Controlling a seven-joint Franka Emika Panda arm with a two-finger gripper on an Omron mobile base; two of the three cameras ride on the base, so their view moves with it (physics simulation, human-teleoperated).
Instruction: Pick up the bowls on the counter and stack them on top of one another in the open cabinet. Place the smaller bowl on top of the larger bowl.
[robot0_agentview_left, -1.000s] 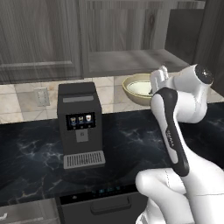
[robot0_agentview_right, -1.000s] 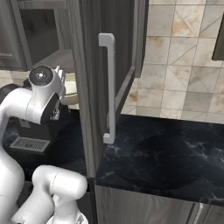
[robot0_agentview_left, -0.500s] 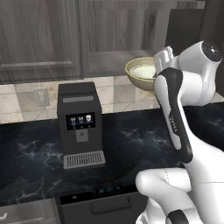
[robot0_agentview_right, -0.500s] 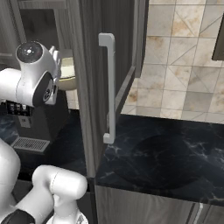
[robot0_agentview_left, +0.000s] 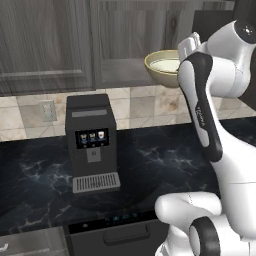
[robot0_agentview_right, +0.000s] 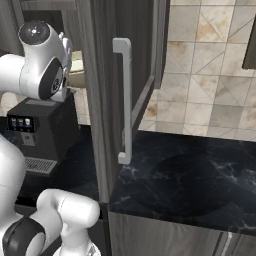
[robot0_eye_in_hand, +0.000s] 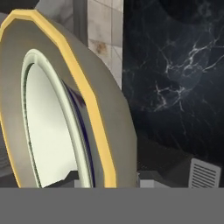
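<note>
The larger bowl (robot0_agentview_left: 162, 67) hangs high above the counter (robot0_agentview_left: 165, 155), up by the cabinet fronts, with the smaller bowl (robot0_agentview_left: 167, 65) nested inside it. The end effector (robot0_agentview_left: 189, 44) seems to pinch its right rim. Close up, the yellow rim (robot0_eye_in_hand: 94, 113) rings the pale inner bowl (robot0_eye_in_hand: 48, 131). From the right, a coffee machine (robot0_agentview_right: 42, 127) stands below the arm.

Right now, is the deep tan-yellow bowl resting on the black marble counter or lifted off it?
Lifted: the deep tan-yellow bowl hangs beside the arm, high above the black marble counter.
</note>
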